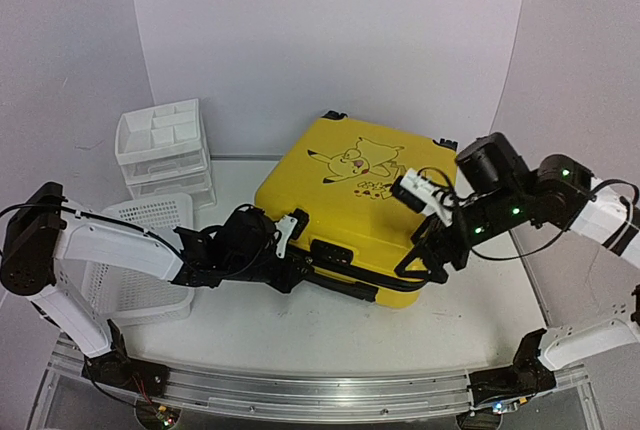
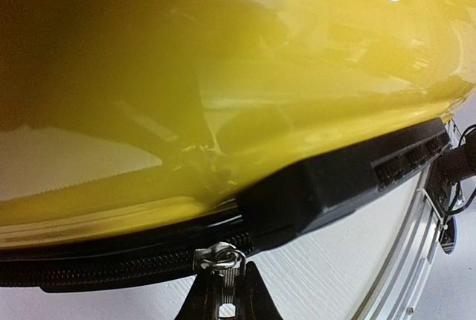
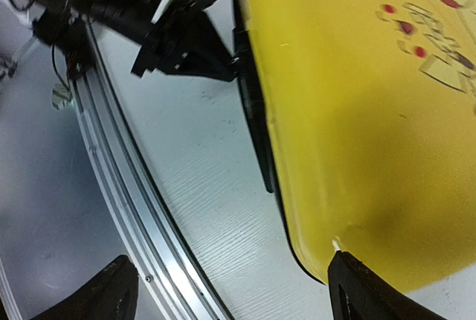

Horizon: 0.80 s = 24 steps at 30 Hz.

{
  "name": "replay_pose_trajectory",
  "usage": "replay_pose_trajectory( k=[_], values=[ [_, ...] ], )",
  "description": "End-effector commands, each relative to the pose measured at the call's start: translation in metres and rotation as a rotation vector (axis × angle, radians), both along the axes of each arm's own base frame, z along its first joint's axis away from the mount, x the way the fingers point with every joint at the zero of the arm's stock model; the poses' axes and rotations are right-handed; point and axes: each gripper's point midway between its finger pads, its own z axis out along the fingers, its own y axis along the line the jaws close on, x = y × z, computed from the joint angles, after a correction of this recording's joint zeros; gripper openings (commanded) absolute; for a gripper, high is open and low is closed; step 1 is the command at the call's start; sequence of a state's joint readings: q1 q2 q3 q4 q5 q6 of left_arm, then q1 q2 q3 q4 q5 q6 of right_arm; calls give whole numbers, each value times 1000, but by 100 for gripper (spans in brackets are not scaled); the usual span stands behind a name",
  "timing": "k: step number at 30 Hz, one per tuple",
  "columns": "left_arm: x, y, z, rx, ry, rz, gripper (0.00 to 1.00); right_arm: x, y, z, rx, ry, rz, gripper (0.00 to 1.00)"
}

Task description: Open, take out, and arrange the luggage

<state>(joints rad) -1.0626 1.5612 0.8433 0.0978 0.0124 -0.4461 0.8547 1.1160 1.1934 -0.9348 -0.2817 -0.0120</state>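
On the table (image 1: 300, 340), mid-way, the luggage (image 1: 350, 190) lies shut, our left pincer (image 2: 223, 279) pinching its zipper pull (image 2: 218, 254) and right pincer (image 3: 230, 260) spread alongside; we risk dragging it unbraced or losing the pull.

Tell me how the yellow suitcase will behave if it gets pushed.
The luggage looks rigid, its glossy shell probably slippery. Lying flat, wheels at its far edge, it should slide rather than roll. A tug at the zipper pull may drag it.
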Motion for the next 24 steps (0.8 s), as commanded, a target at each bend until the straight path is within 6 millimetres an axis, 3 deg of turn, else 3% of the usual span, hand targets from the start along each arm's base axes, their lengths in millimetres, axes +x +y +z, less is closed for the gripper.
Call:
replay_pose_trajectory(
  k=[1,5,13,19,24],
  values=[
    [2,-2,31,-132,26,-17,0,-12,37,-20,-148,-154,182,90],
    [4,3,25,-130,49,-4,0,-12,75,-47,-215,-251,264,86],
    [3,12,18,-123,72,21,0,8,126,-92,-235,-497,417,63],
    [7,18,18,-124,71,58,0,37,137,-119,-318,-646,400,57],
    [9,22,18,-125,70,63,4,53,141,-129,-348,-736,363,57]
  ],
)
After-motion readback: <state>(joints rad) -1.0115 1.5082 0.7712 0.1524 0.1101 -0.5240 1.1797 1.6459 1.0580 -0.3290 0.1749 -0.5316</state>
